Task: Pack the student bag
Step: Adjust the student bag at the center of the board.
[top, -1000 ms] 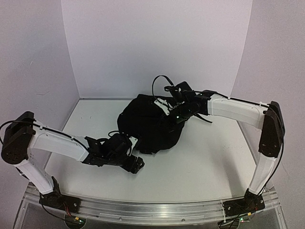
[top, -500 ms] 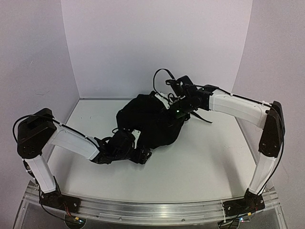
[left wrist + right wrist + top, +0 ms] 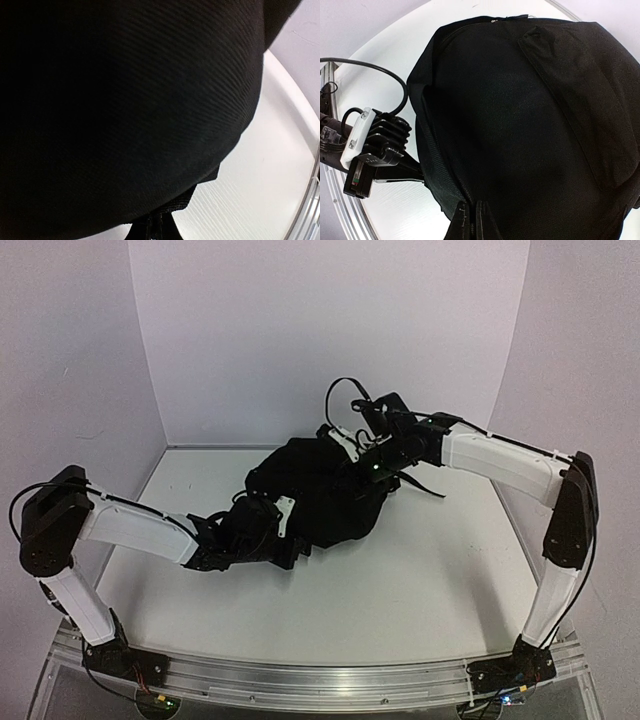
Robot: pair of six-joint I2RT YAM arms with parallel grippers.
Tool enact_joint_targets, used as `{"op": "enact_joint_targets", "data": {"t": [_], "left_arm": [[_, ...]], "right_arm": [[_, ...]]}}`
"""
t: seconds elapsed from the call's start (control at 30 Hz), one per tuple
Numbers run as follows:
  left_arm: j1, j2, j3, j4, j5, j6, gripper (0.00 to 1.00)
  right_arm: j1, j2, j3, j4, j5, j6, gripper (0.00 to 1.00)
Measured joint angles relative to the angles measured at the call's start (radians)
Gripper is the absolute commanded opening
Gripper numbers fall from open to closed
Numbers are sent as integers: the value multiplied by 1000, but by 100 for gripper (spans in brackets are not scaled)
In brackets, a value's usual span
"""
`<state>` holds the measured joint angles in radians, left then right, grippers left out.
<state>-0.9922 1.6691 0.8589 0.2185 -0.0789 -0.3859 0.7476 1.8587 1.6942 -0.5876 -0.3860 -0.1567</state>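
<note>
While you look down from above, you see the student bag (image 3: 320, 495) slumped on the white table (image 3: 430, 560), towards the back and about midway across, its rounded black bulk between the two arms; your left gripper (image 3: 152, 224) sits low at the bag's near-left edge, jaws pressed together right under a stubby webbing tab; dark cloth fills most of that wrist view, so you cannot tell whether any fabric is caught between them. Your right gripper (image 3: 471, 209) is at the bag's far upper side, jaws clamped together on a fold of the black fabric beside a seam; from its camera you look across the bag to the left arm's wrist (image 3: 370, 145) raised above the table just beside the bag.
</note>
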Motion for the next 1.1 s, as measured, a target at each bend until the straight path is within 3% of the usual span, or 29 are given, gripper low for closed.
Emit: {"op": "enact_joint_targets", "data": {"t": [0.03,0.07,0.13,0.17,0.27,0.33,0.43,0.53,0.63,0.7,0.83,1.0,1.03,1.1], "left_arm": [[1,-8,9,-19,5,0,0],[2,-16,19,-39,10,0,0],[3,-35,53,-96,20,0,0],[4,-43,76,-129,27,0,0],[4,-52,186,-257,43,4,0],[10,-44,291,-352,46,18,0],[50,71,652,-536,102,48,0],[95,183,953,-560,165,98,0],[129,191,1050,-554,198,124,0],[145,143,981,-546,220,114,0],[124,-26,634,-543,292,43,0],[1,-63,382,-694,340,-21,1],[-18,-61,346,-699,342,-36,7],[-47,-62,269,-690,357,-66,30]], "right_arm": [[-5,0,9,-3,-1,4,6],[-11,0,19,-7,-1,8,16],[-21,0,46,-18,-5,22,54],[-28,0,66,-19,-8,29,67],[-56,0,146,-4,-15,53,88],[-88,0,214,5,-17,70,96],[-155,0,320,3,-16,96,98],[-249,0,421,4,-16,125,98],[-345,-14,452,17,-14,148,98],[-403,-45,405,18,-12,156,98],[-442,-133,223,3,-14,135,98],[-425,-229,13,-46,-51,94,98],[-422,-239,-16,-52,-63,88,98],[-420,-250,-61,-62,-84,80,98]]}}
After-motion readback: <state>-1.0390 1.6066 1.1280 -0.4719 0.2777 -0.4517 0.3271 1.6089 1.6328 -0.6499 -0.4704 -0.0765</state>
